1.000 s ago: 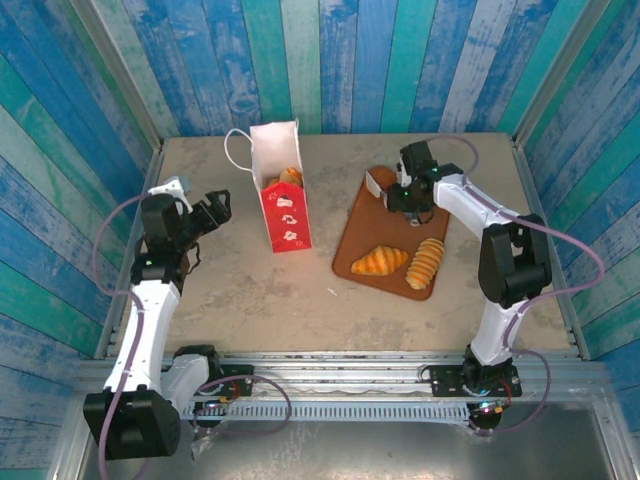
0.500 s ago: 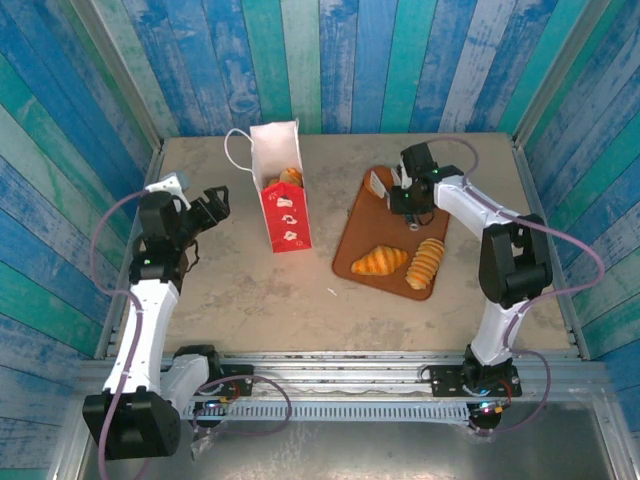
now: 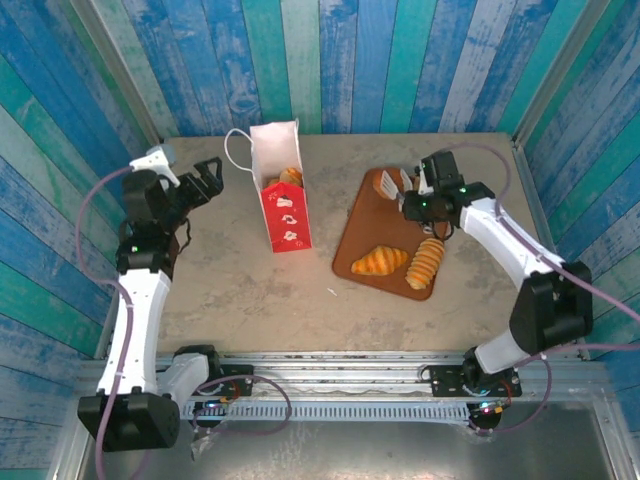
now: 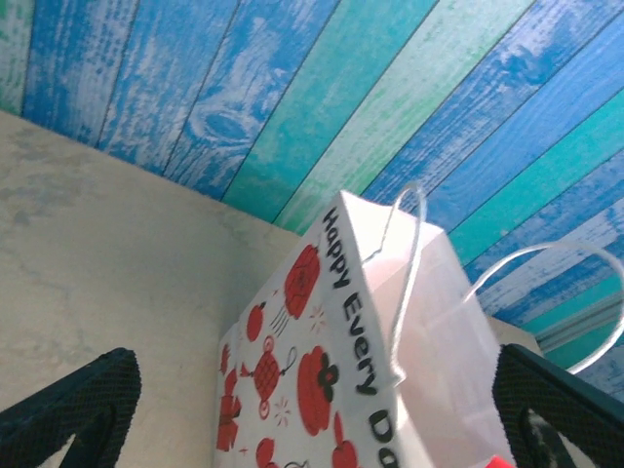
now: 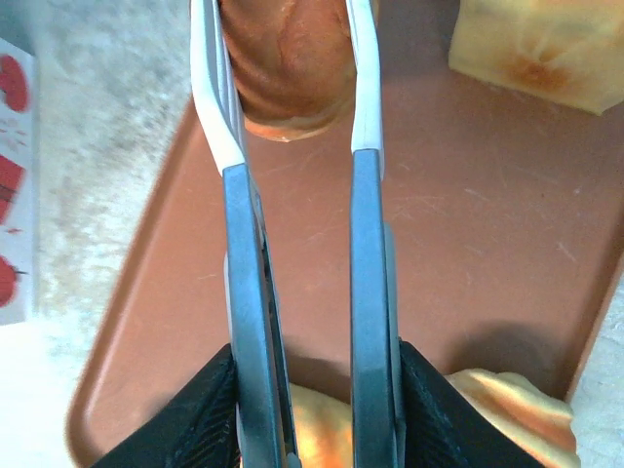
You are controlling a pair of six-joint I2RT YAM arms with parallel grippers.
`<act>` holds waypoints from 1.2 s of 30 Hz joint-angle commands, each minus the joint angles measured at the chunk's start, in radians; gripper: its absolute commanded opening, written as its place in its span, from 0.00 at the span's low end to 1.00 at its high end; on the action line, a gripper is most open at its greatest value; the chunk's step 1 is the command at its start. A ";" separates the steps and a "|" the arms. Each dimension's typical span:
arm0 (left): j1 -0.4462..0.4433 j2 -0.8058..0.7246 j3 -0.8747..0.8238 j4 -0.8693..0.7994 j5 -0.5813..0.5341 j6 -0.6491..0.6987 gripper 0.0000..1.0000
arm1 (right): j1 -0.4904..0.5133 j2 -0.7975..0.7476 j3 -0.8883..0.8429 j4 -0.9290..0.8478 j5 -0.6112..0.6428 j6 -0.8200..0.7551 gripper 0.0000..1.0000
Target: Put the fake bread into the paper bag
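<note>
Right claw (image 5: pixel 285 44): narrowed onto a pair of tongs, one tong tip to each side of a brown roll, over the far end of the tray; I cannot tell if the roll is lifted clear
Left claw (image 3: pixel 208 180): spread wide with nothing in it, held above the table to the left of the bag, tips aimed at the bag and apart from it
Left fingers (image 4: pixel 78 409): dark textured pads at the two bottom corners of the left wrist view, with the bag beyond them
Bag (image 3: pixel 283 205): small and white with a red front panel, standing upright left of the tray, mouth open; its side carries red ornaments and black lettering
Handles (image 3: pixel 235 150): white cord loops at the top of the bag
Golden piece (image 3: pixel 291 177): bread showing at the mouth of the bag
Tray (image 3: pixel 365 235): flat and brown, lying at an angle right of the bag, near it but apart
Cube bun (image 5: pixel 541 44): pale yellow, on the tray just beside the gripped roll
Croissant (image 3: pixel 379 261): on the near end of the tray
Horn (image 3: pixel 425 262): ridged, just right of the croissant by the tray's near right edge
Table (image 3: pixel 250 280): pale, mottled surface
Walls (image 3: pixel 350 60): blue and green painted planks on three sides
</note>
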 commanded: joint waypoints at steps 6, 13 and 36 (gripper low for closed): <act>0.004 0.189 0.186 -0.010 0.215 -0.012 0.87 | 0.014 -0.245 -0.011 0.054 -0.076 0.082 0.15; 0.004 0.313 0.260 0.020 0.285 -0.003 0.74 | 0.076 -0.357 0.056 0.071 -0.103 0.133 0.15; 0.004 0.402 0.301 0.045 0.231 0.002 0.01 | 0.474 -0.175 0.307 0.315 -0.048 0.169 0.14</act>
